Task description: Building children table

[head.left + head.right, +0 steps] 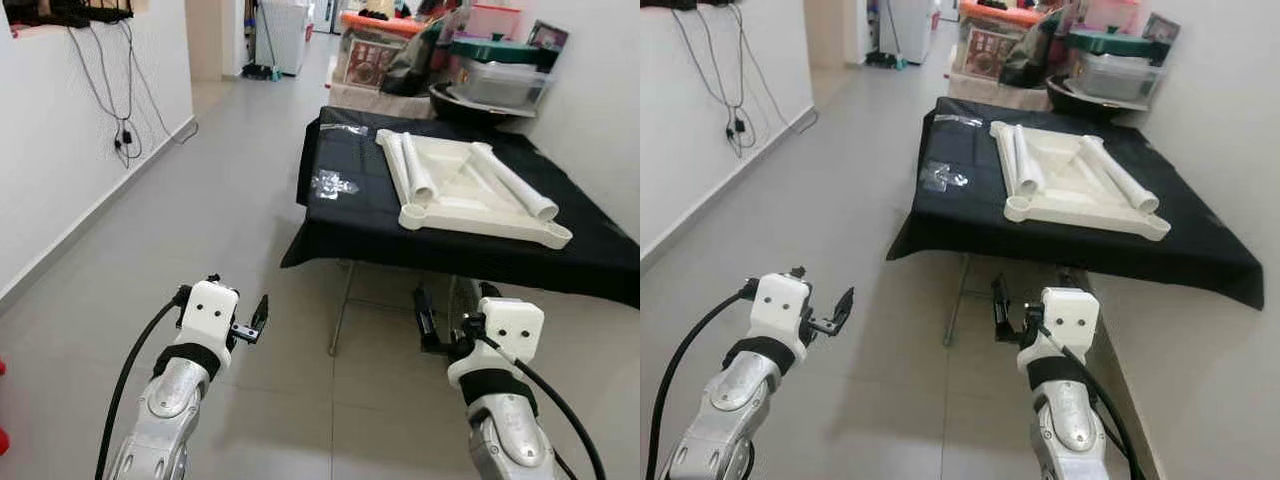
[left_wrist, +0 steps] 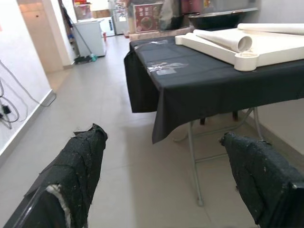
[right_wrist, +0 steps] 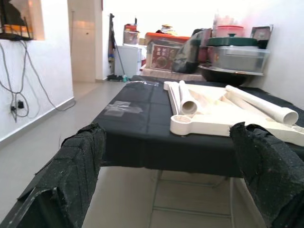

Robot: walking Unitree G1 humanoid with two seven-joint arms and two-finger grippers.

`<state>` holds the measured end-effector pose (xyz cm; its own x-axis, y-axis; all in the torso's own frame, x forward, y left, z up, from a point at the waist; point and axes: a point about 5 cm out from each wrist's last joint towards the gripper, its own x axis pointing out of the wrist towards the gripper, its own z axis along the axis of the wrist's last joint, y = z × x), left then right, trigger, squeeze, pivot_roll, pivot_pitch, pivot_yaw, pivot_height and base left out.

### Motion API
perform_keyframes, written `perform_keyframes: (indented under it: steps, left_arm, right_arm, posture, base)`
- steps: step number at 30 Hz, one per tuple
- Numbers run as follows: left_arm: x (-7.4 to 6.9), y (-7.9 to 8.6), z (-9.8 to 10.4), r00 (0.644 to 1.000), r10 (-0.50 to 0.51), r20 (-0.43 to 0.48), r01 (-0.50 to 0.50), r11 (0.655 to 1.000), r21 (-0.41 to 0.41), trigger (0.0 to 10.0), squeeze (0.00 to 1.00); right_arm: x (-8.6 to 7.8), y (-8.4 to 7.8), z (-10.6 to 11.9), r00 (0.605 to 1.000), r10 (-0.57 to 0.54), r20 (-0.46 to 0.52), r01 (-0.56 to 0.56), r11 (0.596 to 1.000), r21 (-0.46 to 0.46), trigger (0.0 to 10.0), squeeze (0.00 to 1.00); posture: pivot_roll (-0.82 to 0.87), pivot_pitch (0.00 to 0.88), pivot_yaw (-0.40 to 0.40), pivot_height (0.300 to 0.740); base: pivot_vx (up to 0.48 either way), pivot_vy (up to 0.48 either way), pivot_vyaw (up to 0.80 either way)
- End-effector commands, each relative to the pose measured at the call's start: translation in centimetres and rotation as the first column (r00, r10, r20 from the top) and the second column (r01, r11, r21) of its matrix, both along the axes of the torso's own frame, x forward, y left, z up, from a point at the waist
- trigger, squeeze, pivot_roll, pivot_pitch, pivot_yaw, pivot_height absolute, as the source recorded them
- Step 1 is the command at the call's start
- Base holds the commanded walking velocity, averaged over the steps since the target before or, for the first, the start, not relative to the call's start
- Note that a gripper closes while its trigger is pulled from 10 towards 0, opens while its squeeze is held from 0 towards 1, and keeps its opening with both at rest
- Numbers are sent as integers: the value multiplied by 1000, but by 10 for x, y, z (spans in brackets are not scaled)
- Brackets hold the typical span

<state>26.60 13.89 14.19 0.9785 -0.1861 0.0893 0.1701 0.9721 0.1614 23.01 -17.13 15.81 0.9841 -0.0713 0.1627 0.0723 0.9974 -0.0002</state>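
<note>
**Q:** Parts for the children's table are lying where, exactly?

**Me:** Upside down on the folding table [image 1: 330, 225], the one under the black cloth. The cream tabletop [image 1: 478, 205] is resting on its face, so its corner sockets [image 1: 412, 216] are pointing up, which I am judging to be the reason it is lying that way: the legs go in from above. Two white legs are lying loose in the tray of it, one leg [image 1: 416, 168] along its left side, the other leg [image 1: 514, 181] slanting toward the right corner. Clear tape is sticking flat on the cloth just beside the tabletop.

**Q:** And your pincers?

**Me:** Both are hanging short of the table edge, well apart from every part. My left gripper [image 2: 164, 183] is standing wide, holding nothing. My right gripper [image 3: 166, 175] is also spread wide and empty, pointing straight at the nearest socket.

**Q:** So how far along is the job?

**Me:** Barely started, I am guessing. No leg is standing in a socket. I am needing to close in before reaching for a leg.
</note>
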Motion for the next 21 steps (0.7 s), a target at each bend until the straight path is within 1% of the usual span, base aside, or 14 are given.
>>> perform_keyframes:
  steps: [1, 11, 21]
  left_arm:
    - [0, -5, 2, 1000, -20, 1, 20, 1000, -7, 10000, 0]
    - [1, -6, 5, 1000, -29, 10, 30, 1000, -8, 10000, 0]
    - [1, -5, 11, 999, -20, 44, 21, 1000, -20, 10000, 0]
  right_arm:
    - [1, 0, -2, 1000, -10, -18, 9, 1000, -7, 10000, 0]
    - [2, 1, 1, 1000, -3, -10, 3, 1000, -9, 10000, 0]
    - [3, 0, 2, 1000, -2, -3, 2, 1000, -9, 10000, 0]
  posture:
    - [124, 0, -133, 740]
    - [120, 0, -132, 740]
    - [121, 0, -134, 740]
  base:
    - [296, 0, 0]
    - [327, 0, 0]
    - [332, 0, 0]
